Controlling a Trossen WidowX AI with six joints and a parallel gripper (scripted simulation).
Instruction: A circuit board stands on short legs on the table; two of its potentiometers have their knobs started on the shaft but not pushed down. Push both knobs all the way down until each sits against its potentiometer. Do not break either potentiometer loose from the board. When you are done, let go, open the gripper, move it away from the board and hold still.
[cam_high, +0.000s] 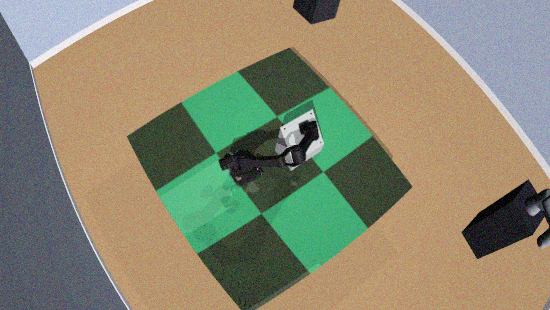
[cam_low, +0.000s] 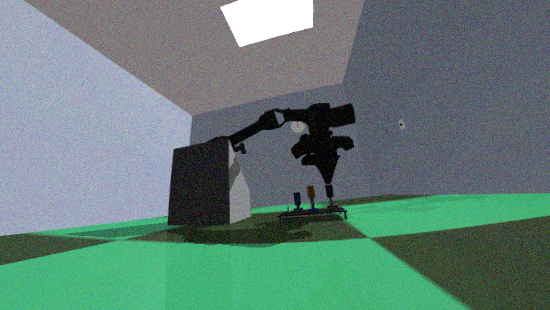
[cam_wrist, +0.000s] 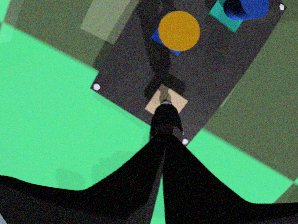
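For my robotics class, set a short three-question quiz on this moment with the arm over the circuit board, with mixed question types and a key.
1. True or false: the black parallel-jaw gripper is shut, with nothing between its fingers.
2. Multiple choice: in the wrist view, which knob on the dark rectangular circuit board lies nearer the fingertips? A) the round orange knob B) the round blue knob C) both equally near
3. Fill in the missing word: in the exterior view, the closed fingertips point down at a third dark knob at the board's ____ end.

Key: 1 true; 2 A; 3 right
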